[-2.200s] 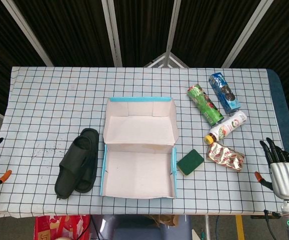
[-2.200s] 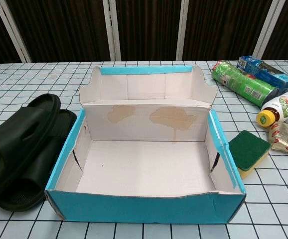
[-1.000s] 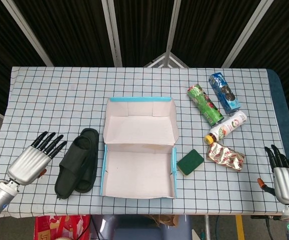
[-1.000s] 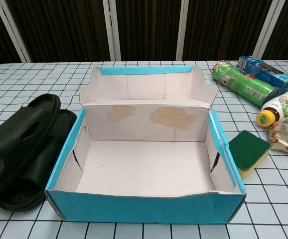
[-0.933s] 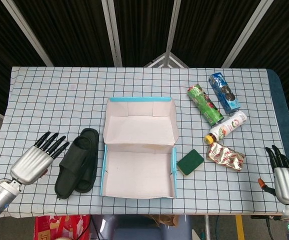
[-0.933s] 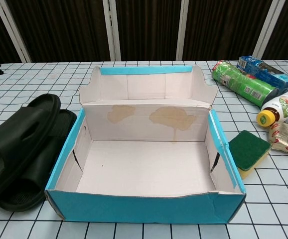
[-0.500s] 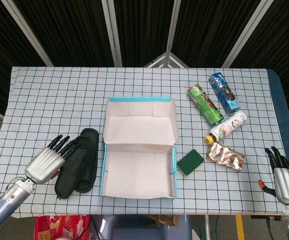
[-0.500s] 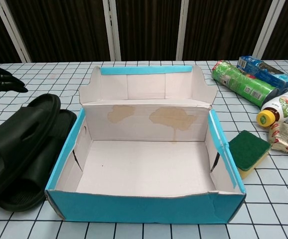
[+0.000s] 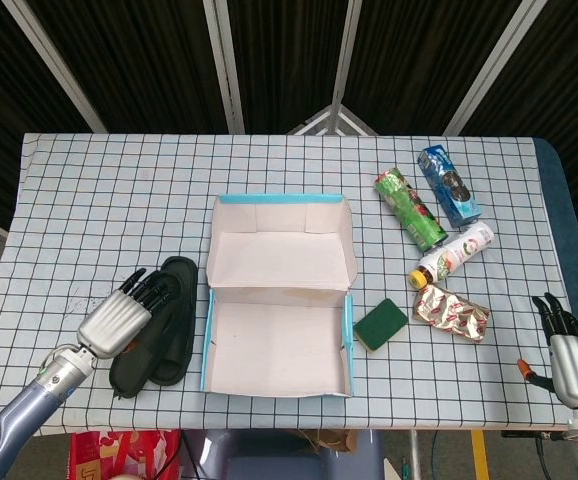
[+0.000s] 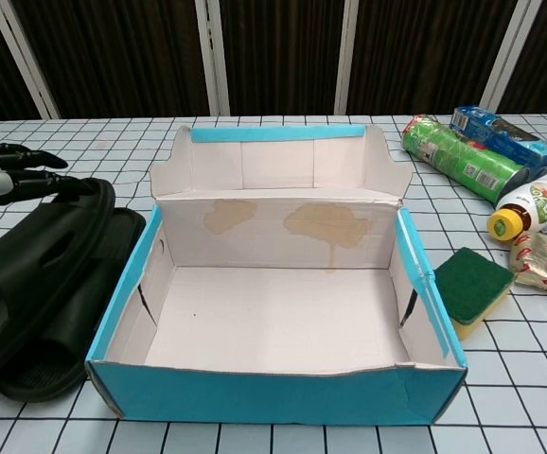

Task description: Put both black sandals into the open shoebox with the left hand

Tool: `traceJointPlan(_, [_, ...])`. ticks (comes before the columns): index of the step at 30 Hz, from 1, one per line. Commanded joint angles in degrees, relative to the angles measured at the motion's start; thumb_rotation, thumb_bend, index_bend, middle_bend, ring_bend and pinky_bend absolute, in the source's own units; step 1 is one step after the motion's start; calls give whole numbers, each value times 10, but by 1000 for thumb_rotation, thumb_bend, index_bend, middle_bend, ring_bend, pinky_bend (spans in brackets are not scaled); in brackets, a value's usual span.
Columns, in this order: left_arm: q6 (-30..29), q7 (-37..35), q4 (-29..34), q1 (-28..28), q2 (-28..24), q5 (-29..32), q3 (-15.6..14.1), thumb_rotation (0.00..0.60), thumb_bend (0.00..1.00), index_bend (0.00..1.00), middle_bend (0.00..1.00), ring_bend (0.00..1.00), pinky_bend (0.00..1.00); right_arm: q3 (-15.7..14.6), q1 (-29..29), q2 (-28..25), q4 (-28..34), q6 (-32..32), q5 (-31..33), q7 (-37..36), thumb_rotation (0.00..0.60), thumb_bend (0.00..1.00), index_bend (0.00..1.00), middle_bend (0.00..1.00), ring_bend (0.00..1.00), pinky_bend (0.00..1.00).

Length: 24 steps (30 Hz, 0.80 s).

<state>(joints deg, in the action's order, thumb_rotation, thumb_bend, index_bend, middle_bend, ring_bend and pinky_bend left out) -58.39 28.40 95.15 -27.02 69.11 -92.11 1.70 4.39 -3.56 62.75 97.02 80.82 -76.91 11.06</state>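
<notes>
Two black sandals point(image 9: 165, 330) point(image 10: 46, 284) lie stacked side by side on the checked table, just left of the open shoebox point(image 9: 279, 345) point(image 10: 273, 392), which has a blue rim and an empty white inside. My left hand point(image 9: 121, 315) point(image 10: 4, 175) hovers over the sandals' left edge, fingers spread and holding nothing. My right hand point(image 9: 574, 355) stays at the table's right front corner, fingers apart, empty. The chest view does not show the right hand.
Right of the box lie a green sponge point(image 9: 380, 325), a crumpled foil packet point(image 9: 452, 312), a white bottle point(image 9: 453, 254), a green can point(image 9: 409, 208) and a blue cookie pack point(image 9: 448, 186). The box's lid flap point(image 9: 281, 232) stands open at the back.
My left hand has come in from the table's left edge and moved right until it is over the sandals. The right hand has barely shifted.
</notes>
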Motion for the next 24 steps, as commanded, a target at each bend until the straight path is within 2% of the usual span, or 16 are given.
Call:
traceJointPlan(1, [-3, 4, -6, -3, 7, 2, 0, 600, 196, 125, 226, 0, 76, 0, 0, -1, 1, -1, 1, 0, 600, 235, 99, 75, 190, 252])
traceJointPlan(5, [-12, 9, -8, -4, 12, 3, 0, 600, 214, 207, 311, 0, 76, -3, 1, -3, 6, -1, -1, 2, 600, 235, 99, 75, 189, 252])
traceJointPlan(12, [-33, 19, -11, -4, 8, 3, 5, 600, 334, 352, 443, 35, 76, -6, 1, -7, 15, -7, 6, 5, 600, 235, 99, 75, 190, 252])
traceJointPlan(19, [-44, 34, 0, -2, -13, 15, 7, 600, 412, 460, 480, 57, 76, -7, 1, -10, 21, -9, 9, 8, 600, 235, 99, 75, 190, 252])
traceJointPlan(24, [-69, 67, 33, -8, -54, 3, 25, 600, 415, 481, 486, 63, 76, -8, -1, -10, 24, -15, 12, 12, 600, 235, 99, 75, 189, 252])
